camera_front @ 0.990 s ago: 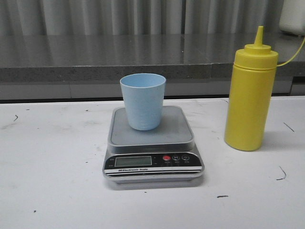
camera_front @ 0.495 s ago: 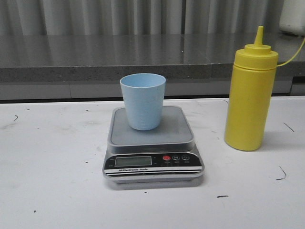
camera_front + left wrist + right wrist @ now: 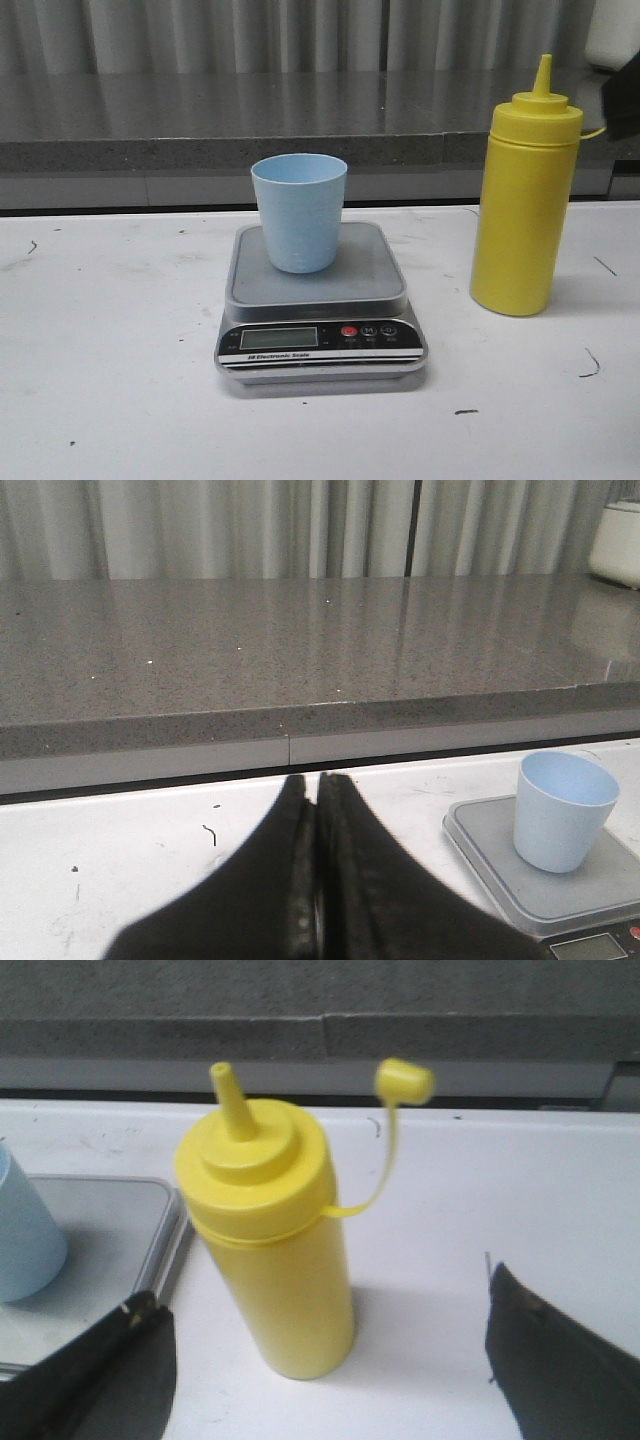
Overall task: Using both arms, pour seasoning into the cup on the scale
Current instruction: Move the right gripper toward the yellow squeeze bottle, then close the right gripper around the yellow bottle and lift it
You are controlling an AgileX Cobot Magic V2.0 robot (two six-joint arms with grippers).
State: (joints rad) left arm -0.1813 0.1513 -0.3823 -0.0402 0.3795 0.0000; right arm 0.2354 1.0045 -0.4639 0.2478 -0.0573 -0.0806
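Observation:
The pale blue cup (image 3: 299,212) stands upright on the platform of the silver-grey scale (image 3: 320,300) in the middle of the white table. To its right stands the yellow seasoning bottle (image 3: 525,200), nozzle uncapped, its cap (image 3: 405,1080) dangling on a tether. My right gripper (image 3: 318,1285) is open and still short of the bottle (image 3: 275,1250), its fingers not yet around it. A dark part of the right arm (image 3: 627,105) shows at the front view's right edge. My left gripper (image 3: 318,800) is shut and empty, left of the scale (image 3: 500,865) and cup (image 3: 562,810).
A grey stone counter ledge (image 3: 200,120) runs behind the table, with curtains beyond it. A white appliance (image 3: 615,35) sits on the counter at the far right. The white table (image 3: 100,380) carries small dark marks.
A dark part of the right arm has come into the front view at the right edge, beside the bottle's top. Cup, scale and bottle have not moved.

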